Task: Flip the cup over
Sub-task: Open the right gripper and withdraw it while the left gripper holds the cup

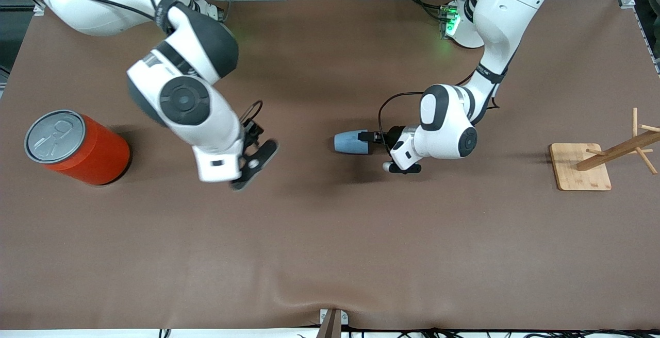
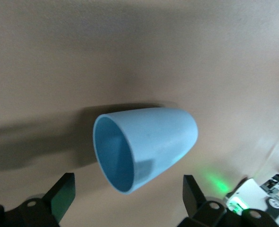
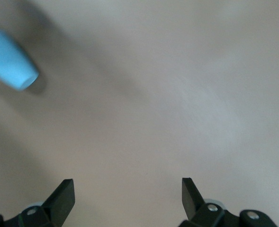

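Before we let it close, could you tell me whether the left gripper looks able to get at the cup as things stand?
Probably yes: the cup lies on its side on the table, its open mouth facing the left gripper, whose open fingers show nothing between them and it.

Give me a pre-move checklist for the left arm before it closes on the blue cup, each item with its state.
1. Cup lying on its side on the table: ok.
2. Left gripper open wide enough for the rim: ok.
3. Cup's open mouth faces the left gripper, fingers either side of it: ok.
4. Fingers already around the rim: not ok, the cup sits just ahead of the tips.
5. Right gripper open, holding nothing, off toward the orange can: ok.
6. Wooden rack away from the cup: ok.
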Controlling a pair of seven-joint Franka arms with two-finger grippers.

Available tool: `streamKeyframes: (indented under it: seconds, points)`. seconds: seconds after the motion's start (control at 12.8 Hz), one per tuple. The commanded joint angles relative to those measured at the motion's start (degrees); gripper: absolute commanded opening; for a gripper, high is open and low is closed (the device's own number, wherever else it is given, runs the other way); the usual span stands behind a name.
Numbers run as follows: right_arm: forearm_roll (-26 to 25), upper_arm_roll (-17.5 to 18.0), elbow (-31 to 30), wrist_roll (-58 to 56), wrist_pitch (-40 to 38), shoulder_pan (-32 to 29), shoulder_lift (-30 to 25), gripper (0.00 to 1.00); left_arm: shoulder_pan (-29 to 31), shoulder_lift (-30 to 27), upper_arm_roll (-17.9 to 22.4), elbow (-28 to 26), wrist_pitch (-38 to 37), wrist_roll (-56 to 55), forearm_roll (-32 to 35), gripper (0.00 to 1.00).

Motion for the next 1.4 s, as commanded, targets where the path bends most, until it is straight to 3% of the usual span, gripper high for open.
streamKeyframes:
  seconds: [0.0, 0.16, 0.39, 0.55, 0.7, 0.86, 0.94, 1.09, 1.32]
  points:
    - [-1.4, -0.7, 6.3, 21.8, -5.9, 3.8, 0.0, 1.00, -1.3, -0.9, 0.2, -2.5, 3.0, 0.7, -2.3, 1.00]
    - [-1.4, -1.2, 8.0, 32.4, -6.3, 3.7, 0.0, 1.00, -1.1, -1.8, 0.1, -5.3, 4.4, 4.0, -2.6, 1.00]
    - [-1.0, -4.3, 15.5, 32.6, -9.9, 4.0, -0.6, 1.00, -1.2, -1.8, 0.1, -5.6, 4.7, 5.5, -5.7, 1.00]
    - [-1.0, -5.7, 19.8, 32.5, -10.0, 3.7, -0.7, 1.00, -1.2, -2.3, 0.0, -5.8, 5.5, 7.8, -8.7, 1.00]
    - [-0.9, -9.4, 23.3, 32.3, -9.3, 3.8, -0.7, 1.00, -1.4, -3.1, -0.1, -7.9, 7.7, 13.1, -13.3, 1.00]
    - [-0.3, -10.2, 26.1, 28.6, -7.4, 2.6, -0.5, 1.00, -1.7, -3.4, -0.8, -10.0, 10.0, 18.2, -18.2, 1.00]
    - [1.4, -12.0, 26.1, 26.3, -6.4, 2.1, -0.4, 1.00, -1.7, -3.3, -1.2, -10.4, 11.4, 20.3, -20.5, 1.00]
    - [8.2, -20.1, 26.1, 24.7, -4.6, 3.7, -0.5, 1.00, -1.8, -2.9, -2.4, -10.6, 12.9, 23.0, -24.3, 1.00]
    - [12.1, -23.9, 26.0, 22.0, 0.7, 3.6, -0.5, 1.00, -3.3, -2.5, -3.1, -10.1, 15.5, 23.8, -27.4, 1.00]
